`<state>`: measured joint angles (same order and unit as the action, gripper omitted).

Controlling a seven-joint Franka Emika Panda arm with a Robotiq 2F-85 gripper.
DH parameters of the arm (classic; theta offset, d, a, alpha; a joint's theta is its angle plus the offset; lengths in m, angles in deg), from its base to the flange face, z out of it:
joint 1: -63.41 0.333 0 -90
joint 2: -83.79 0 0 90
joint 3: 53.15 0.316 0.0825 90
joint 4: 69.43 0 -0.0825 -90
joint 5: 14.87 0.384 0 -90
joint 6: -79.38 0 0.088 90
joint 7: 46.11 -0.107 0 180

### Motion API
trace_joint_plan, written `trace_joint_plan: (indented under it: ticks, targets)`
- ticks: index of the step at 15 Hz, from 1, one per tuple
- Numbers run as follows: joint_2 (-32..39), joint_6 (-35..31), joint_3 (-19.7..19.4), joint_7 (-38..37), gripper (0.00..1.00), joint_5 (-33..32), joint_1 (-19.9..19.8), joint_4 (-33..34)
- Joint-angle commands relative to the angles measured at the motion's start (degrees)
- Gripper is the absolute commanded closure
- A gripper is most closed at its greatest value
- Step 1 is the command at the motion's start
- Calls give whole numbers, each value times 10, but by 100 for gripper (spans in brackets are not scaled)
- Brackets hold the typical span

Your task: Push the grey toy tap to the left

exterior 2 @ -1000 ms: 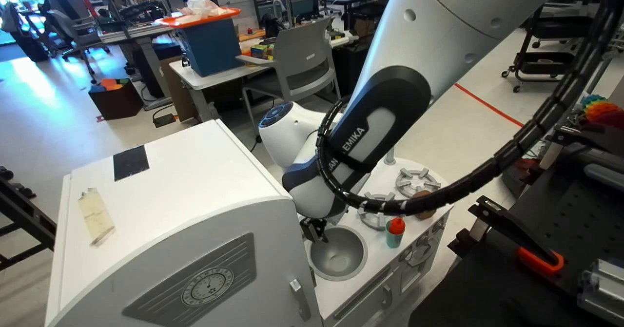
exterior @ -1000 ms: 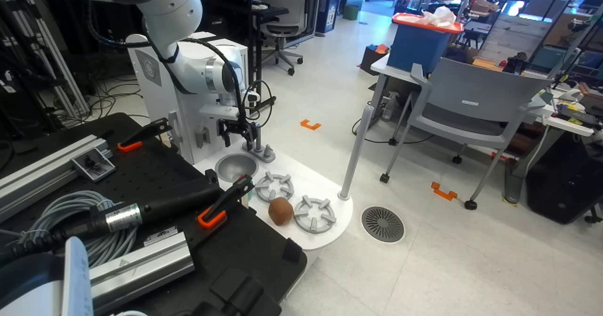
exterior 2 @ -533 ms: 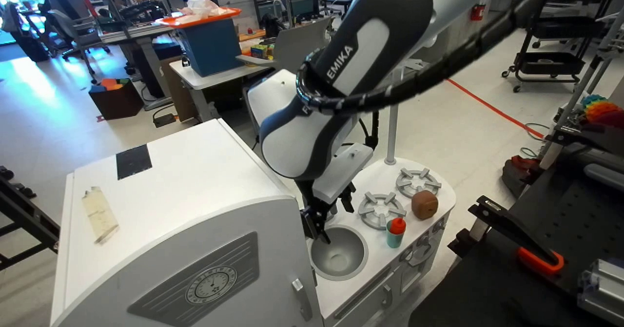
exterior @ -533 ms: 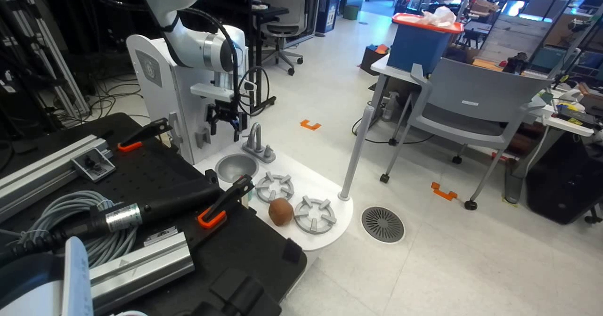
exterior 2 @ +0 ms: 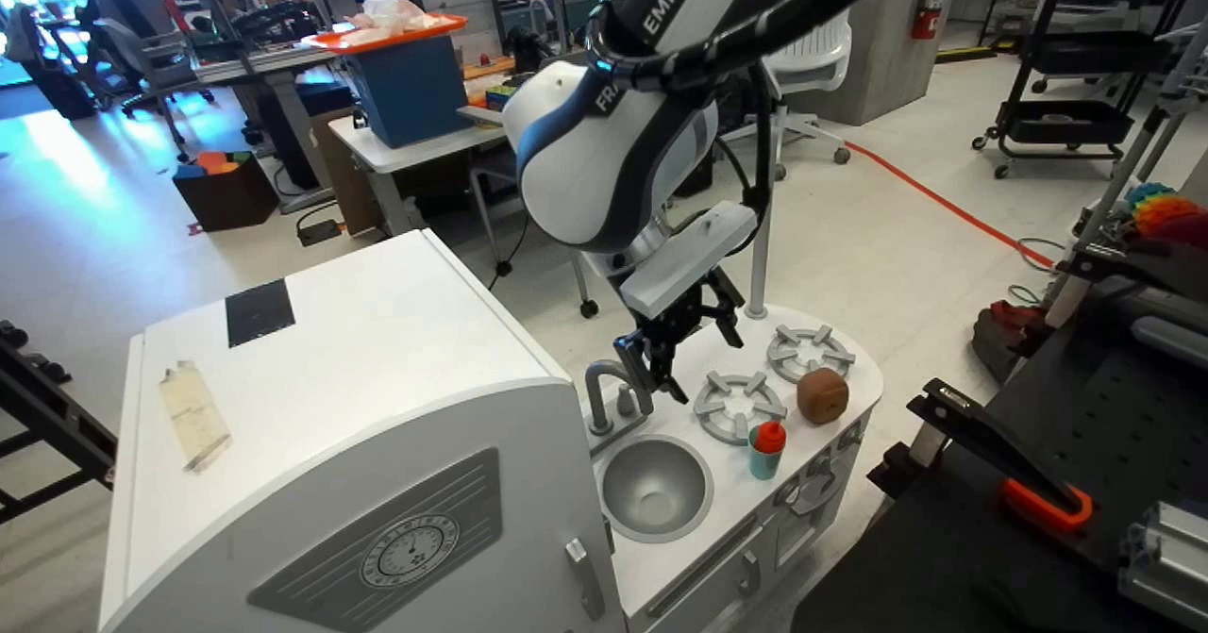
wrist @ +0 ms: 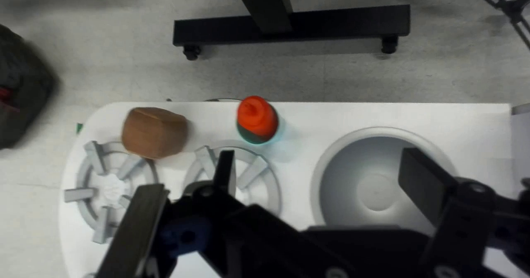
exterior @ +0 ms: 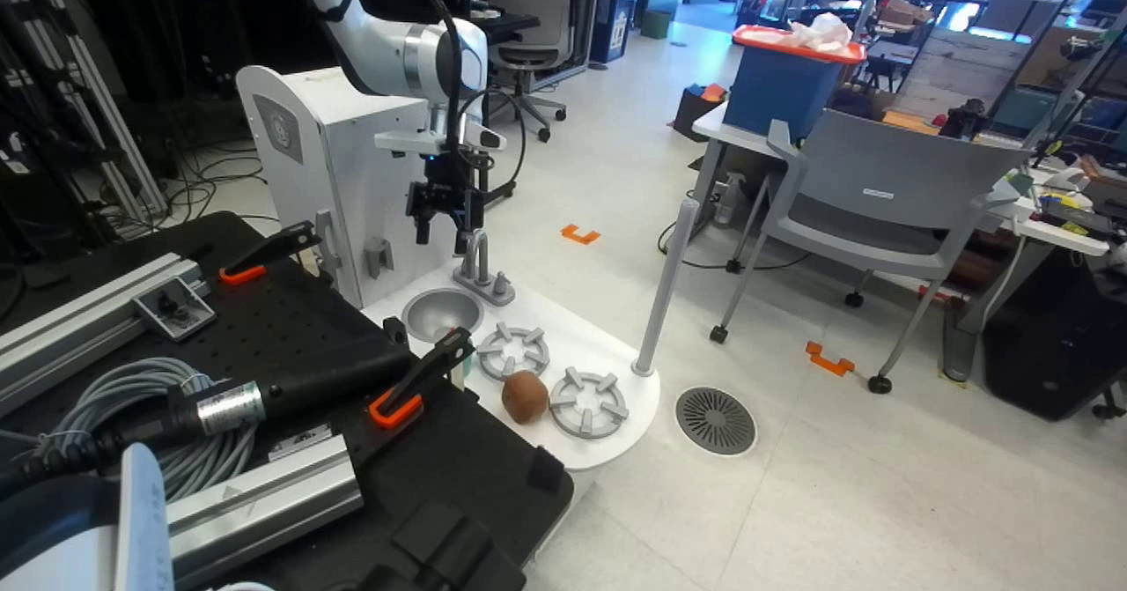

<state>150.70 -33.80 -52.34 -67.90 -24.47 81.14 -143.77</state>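
Note:
The grey toy tap shows in both exterior views [exterior: 482, 262] [exterior 2: 597, 408]. It stands upright on its base behind the sink bowl [exterior 2: 658, 487], and its spout arches over toward the bowl. My gripper [exterior 2: 708, 369] is open and empty, above the counter. In an exterior view one finger is close beside the spout; I cannot tell if they touch. In an exterior view the gripper [exterior: 443, 240] also shows just above and beside the tap's top. In the wrist view the fingers [wrist: 317, 158] are wide apart over the bowl and a burner; the tap is not visible there.
A tall white cabinet [exterior 2: 349, 322] adjoins the sink. Grey burners [exterior 2: 740, 409] [exterior 2: 810, 355], a brown ball-like object [exterior 2: 822, 395] and a teal cup with a red top [exterior 2: 765, 449] are on the white counter. A grey post [exterior: 666, 287] rises at its far end.
My arm and gripper have risen from low by the tap and sink, shifting toward the burners in an exterior view. The tap, mostly hidden a second ago, is now uncovered.

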Motion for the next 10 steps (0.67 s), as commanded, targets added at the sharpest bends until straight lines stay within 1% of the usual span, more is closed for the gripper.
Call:
trace_joint_plan:
  ticks: [1,2,4,10]
  targets:
    - [0,17,-20,-9,0,6,1,5]
    - [-3,25,-30,-15,0,4,-6,4]
    - [-5,27,-35,-18,0,4,-15,1]
    - [-5,27,-35,-29,0,4,-8,-1]
